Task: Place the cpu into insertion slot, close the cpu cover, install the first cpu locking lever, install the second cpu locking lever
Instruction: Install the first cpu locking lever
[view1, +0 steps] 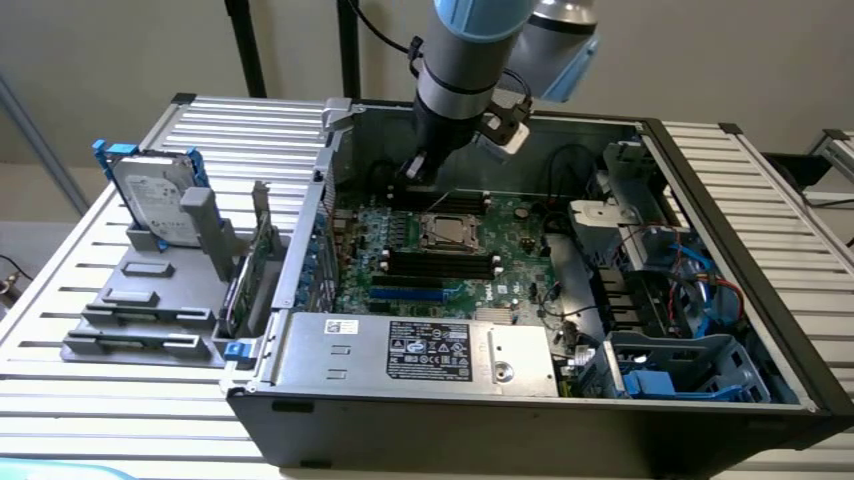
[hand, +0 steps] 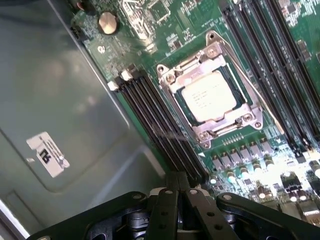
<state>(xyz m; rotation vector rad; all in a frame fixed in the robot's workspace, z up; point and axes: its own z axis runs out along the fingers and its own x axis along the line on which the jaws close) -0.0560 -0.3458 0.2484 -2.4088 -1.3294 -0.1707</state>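
The cpu (hand: 207, 95) lay flat in the insertion slot (view1: 445, 232) on the green motherboard (view1: 521, 215). The cpu cover (hand: 176, 85) was folded down around it as a silver frame. The gripper (hand: 180, 179) hung above the board just beside the insertion slot, over the adjoining bank of black memory slots (hand: 155, 115). Its 2 fingers were pressed together, holding nothing.
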